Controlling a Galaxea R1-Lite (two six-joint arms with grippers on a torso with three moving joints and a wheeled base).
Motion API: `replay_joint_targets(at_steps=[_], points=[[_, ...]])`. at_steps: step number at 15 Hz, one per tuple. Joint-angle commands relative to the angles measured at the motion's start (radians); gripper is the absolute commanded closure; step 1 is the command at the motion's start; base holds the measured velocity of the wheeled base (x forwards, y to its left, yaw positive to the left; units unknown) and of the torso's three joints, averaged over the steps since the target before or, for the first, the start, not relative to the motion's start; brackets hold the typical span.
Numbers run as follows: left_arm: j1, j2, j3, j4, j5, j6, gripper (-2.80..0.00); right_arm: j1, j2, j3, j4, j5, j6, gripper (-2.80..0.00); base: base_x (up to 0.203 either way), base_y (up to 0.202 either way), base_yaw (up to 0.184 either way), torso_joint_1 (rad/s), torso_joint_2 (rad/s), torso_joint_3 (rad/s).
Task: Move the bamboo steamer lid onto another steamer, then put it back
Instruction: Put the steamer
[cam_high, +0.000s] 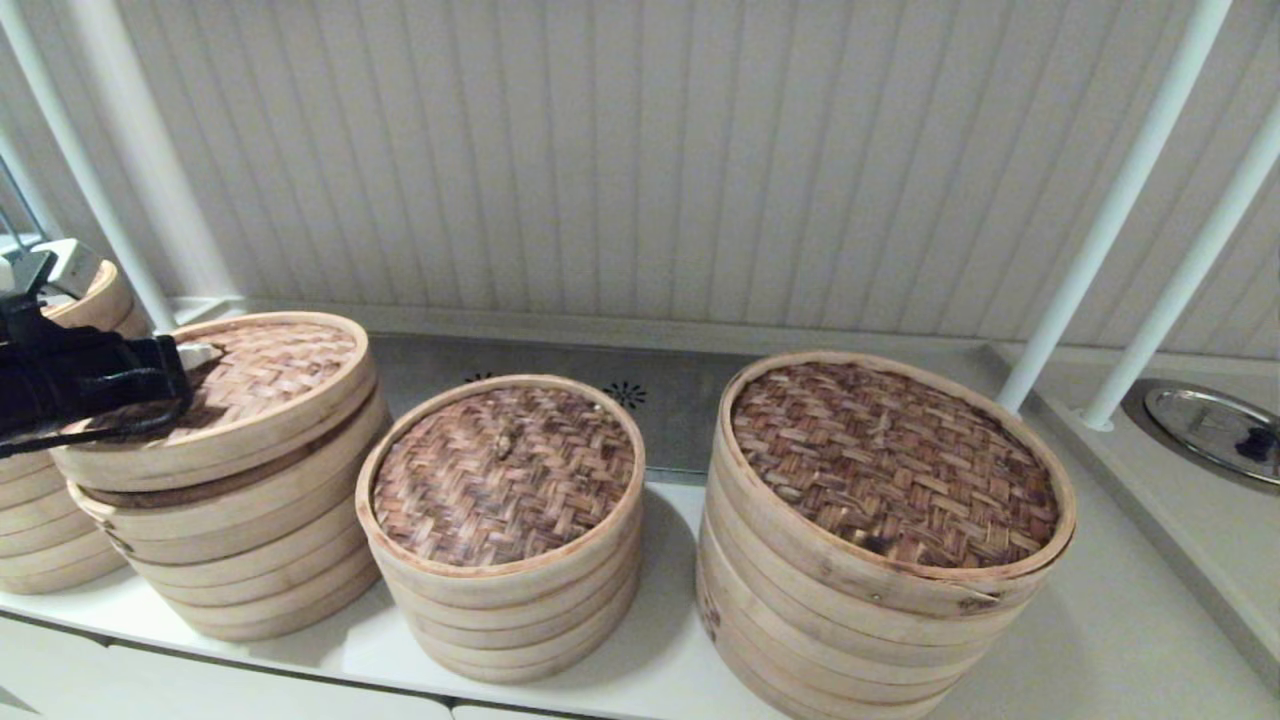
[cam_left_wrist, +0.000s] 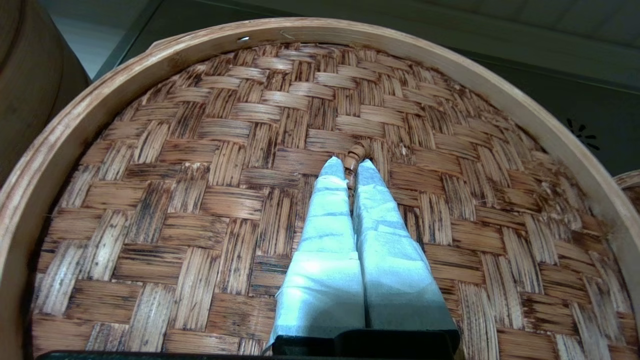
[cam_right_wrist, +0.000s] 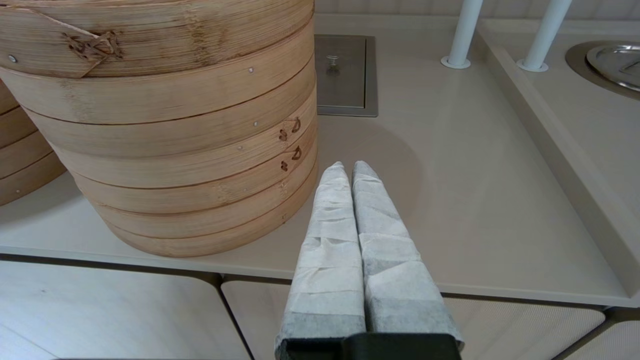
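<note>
The bamboo steamer lid (cam_high: 270, 365), light tan weave with a pale rim, lies slightly tilted atop the left steamer stack (cam_high: 240, 560), a dark gap showing under its near side. My left gripper (cam_high: 200, 353) reaches over it from the left. In the left wrist view the left gripper (cam_left_wrist: 350, 167) is shut on the lid's small loop handle (cam_left_wrist: 357, 151) at the middle of the weave (cam_left_wrist: 200, 200). The smallest steamer (cam_high: 505, 470), with a reddish-brown top, stands in the middle. My right gripper (cam_right_wrist: 348, 170) is shut and empty, low by the counter's front edge.
The widest steamer (cam_high: 890, 470) stands at the right, close beside the right gripper in the right wrist view (cam_right_wrist: 175, 125). Another stack (cam_high: 50, 540) sits at the far left. White posts (cam_high: 1110, 220) and a metal basin (cam_high: 1210, 425) are at the right; a metal plate (cam_right_wrist: 345, 75) is inset behind.
</note>
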Motion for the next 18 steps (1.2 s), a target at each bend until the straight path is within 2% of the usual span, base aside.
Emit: replay_joint_targets(at_steps=[1,13,18], points=[[0.001,0.002,0.032,-0.035,-0.002,0.001,0.00,0.000,0.001,0.002,-0.001,0.000,0.000,0.00,0.000,0.000,0.000,0.000,0.00,0.000],[0.013,-0.034,0.073,-0.038,-0.013,0.002,0.00,0.000,0.001,0.002,0.000,0.000,0.000,0.00,0.000,0.000,0.000,0.000,0.00,0.000],[0.014,0.011,0.039,-0.041,-0.012,0.001,0.00,0.000,0.001,0.002,-0.001,0.001,0.000,0.00,0.000,0.000,0.000,0.000,0.00,0.000]])
